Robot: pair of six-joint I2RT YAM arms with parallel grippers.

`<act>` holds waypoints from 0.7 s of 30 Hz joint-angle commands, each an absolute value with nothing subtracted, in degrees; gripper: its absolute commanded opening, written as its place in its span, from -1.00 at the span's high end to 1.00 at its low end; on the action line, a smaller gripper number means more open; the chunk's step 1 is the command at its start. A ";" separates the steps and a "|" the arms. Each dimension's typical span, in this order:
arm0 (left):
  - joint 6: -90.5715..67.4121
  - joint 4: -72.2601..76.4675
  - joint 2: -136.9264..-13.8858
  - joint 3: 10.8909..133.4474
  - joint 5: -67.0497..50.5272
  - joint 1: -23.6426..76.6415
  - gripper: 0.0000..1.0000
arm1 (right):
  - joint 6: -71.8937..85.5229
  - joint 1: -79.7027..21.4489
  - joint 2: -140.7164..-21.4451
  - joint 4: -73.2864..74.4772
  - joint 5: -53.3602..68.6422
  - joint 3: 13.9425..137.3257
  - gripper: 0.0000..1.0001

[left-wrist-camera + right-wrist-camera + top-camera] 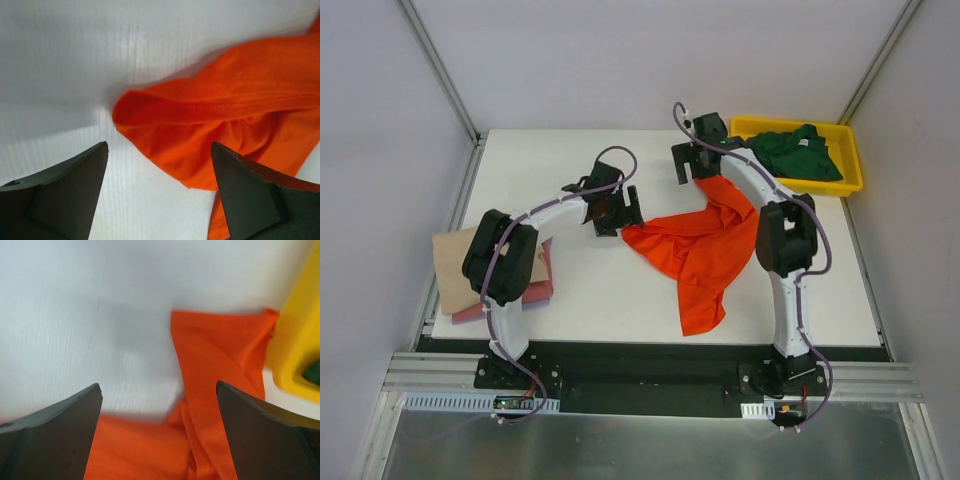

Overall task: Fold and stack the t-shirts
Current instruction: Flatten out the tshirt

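A bright orange-red t-shirt point(698, 252) lies crumpled on the white table between the two arms. My left gripper point(618, 214) hovers open at the shirt's left edge. In the left wrist view a hemmed orange fold point(210, 125) lies below and just ahead of the left gripper point(159, 144). My right gripper point(692, 170) stands open over the shirt's far end point(215, 355), with nothing between the fingers of the right gripper point(158, 384). A dark green t-shirt point(800, 152) lies bunched in the yellow tray. A folded tan t-shirt point(455, 262) rests on a pink one point(538, 291) at the left.
The yellow tray point(820, 187) sits at the table's back right corner, its wall point(300, 340) close to the right gripper. The tan and pink pile overhangs the table's left edge. Grey walls enclose the table on three sides.
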State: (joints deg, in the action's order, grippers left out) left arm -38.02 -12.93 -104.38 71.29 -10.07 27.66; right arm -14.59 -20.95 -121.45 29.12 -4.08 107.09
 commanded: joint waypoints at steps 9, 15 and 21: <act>-38.67 -22.32 -117.94 83.05 -8.86 27.42 -0.40 | -10.99 -18.72 -141.59 38.94 -6.95 128.15 -0.96; -39.37 -22.24 -119.79 83.85 -11.08 29.18 0.21 | -5.11 -15.82 -143.53 41.22 -2.56 128.32 -0.82; -37.80 -22.41 -117.52 83.68 -6.87 29.88 1.00 | -4.40 -15.47 -142.56 40.78 -3.42 125.60 -0.14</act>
